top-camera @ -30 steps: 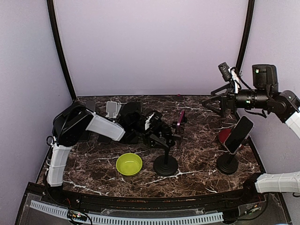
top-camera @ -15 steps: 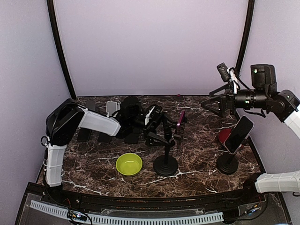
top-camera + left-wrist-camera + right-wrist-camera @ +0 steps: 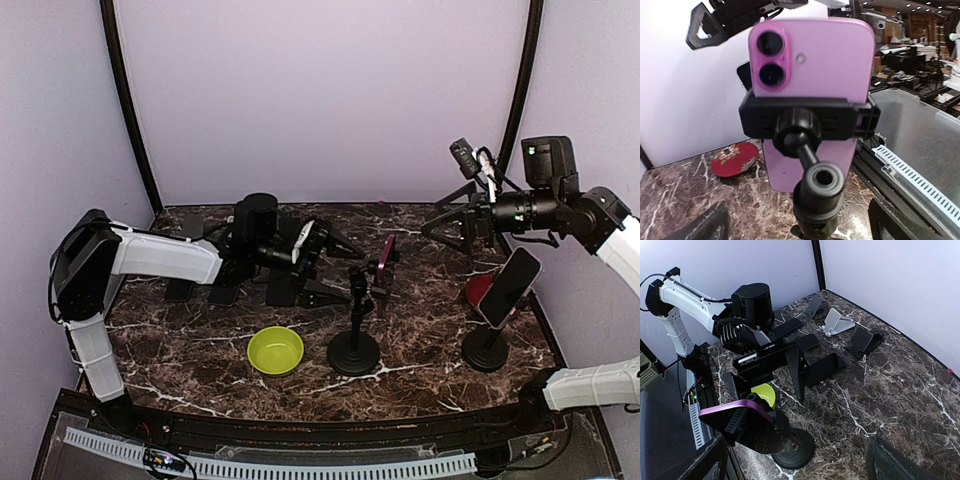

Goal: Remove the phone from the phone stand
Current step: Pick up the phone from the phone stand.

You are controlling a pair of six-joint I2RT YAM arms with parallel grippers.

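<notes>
We see a dark, white-veined marble table [image 3: 430, 380]. On it a lime-green bowl [image 3: 275, 350] sits just left of the phone stand [image 3: 354, 345], and flat black holders [image 3: 822, 369] and a white holder [image 3: 836, 322] lie toward the back left. At the right, a second stand [image 3: 487, 350] carries another phone [image 3: 510, 285] in front of a red patterned dish [image 3: 734, 159]. The pink phone [image 3: 812, 55] stands in portrait mid-table, clamped across its middle by the stand's black ribbed cradle on a ball joint. Its back is smooth and glossy, with two round lenses. The left gripper [image 3: 345, 272] faces that back, close to the stem, its fingers spread wide and holding nothing. The right gripper [image 3: 445, 222] hangs high at the right, equally wide and empty.
</notes>
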